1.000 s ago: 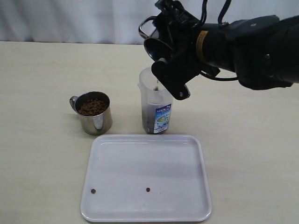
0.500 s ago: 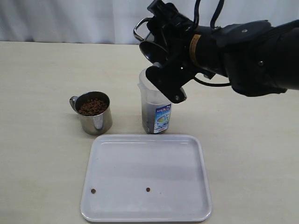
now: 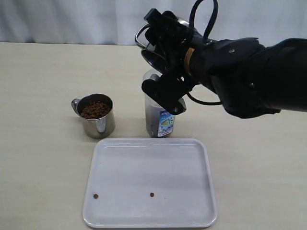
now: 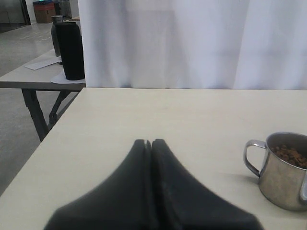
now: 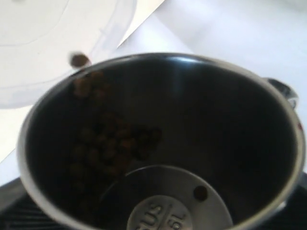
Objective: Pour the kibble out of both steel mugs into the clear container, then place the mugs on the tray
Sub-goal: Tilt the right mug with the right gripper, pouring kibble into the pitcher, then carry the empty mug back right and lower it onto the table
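Your right gripper [image 3: 165, 72] pinches the tipped steel mug [image 3: 147, 51] over the clear container [image 3: 158, 115]; kibble [image 5: 115, 143] clings inside, so tilt steeper, rim centred above the mouth.

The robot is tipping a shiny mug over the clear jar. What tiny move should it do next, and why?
Probably tip the steel mug a bit steeper over the clear container. The right gripper holds it tilted above the container's mouth, but the right wrist view shows a clump of kibble lying on its inner wall, with one pellet just past the rim.
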Controlling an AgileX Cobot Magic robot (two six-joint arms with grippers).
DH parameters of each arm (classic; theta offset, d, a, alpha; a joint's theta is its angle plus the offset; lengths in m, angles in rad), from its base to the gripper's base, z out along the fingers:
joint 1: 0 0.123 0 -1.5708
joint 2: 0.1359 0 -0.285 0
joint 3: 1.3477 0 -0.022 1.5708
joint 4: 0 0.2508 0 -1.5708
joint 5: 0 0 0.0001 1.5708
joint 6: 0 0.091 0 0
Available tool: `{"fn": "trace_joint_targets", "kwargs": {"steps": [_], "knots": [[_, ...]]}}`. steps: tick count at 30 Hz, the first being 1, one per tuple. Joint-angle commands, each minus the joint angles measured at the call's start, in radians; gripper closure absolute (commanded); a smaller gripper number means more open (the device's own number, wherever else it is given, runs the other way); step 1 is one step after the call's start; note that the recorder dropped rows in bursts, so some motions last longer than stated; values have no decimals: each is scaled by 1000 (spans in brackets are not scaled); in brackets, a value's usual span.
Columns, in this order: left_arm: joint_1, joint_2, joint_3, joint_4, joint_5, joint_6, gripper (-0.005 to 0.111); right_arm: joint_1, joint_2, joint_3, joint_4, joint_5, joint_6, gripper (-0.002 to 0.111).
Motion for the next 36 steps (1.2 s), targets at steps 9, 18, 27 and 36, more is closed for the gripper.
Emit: {"fn": "trace_joint_targets", "kwargs": {"steps": [9,18,27,36], "knots": [[-5,-1,2,-3,-6,-2,107,92,31,20,-3,171,-26,104],[-5,-1,2,-3,-11,-2,107,92,39,20,-3,196,-47,104],[-5,-1,2,-3,-11,-2,107,128,39,20,-3,253,-84,104],[-5,-1,2,-3,-11,-2,107,121,26,20,-3,271,155,104]]}}
